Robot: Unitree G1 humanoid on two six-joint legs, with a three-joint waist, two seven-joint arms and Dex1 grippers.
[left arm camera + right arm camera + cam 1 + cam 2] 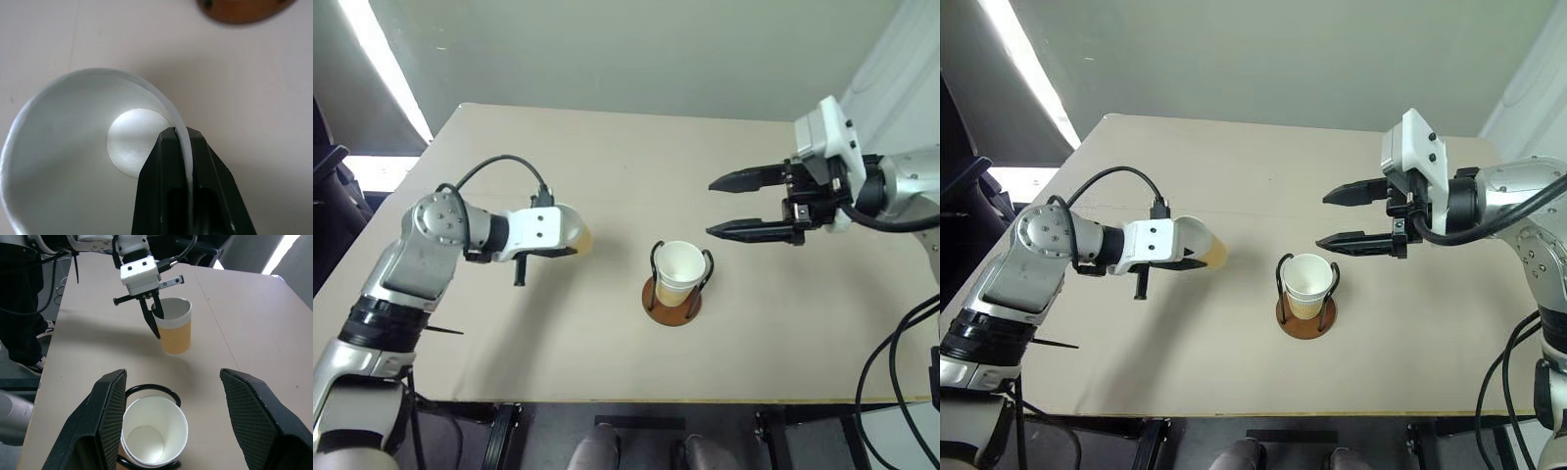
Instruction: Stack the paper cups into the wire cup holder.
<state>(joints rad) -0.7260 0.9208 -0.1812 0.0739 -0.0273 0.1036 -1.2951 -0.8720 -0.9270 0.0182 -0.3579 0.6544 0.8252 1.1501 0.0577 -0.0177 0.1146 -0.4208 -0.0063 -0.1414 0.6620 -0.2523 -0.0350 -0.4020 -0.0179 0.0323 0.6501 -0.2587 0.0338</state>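
no readable text, labels or signs

Small tapered paper cup (1307,284) nested in round-based wire cup holder (1306,315), mid-table (1234,176). Second tapered paper cup (174,330) to its left, apart.

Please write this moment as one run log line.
left claw: shut on rim of yellow-orange paper cup | right claw: open, empty | black wire cup holder with brown base: holds white paper cup

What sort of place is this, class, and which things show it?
Probably a robot test room: a bare table, cables trailing beside it, a cup pinched by the left gripper, and a cup holder.
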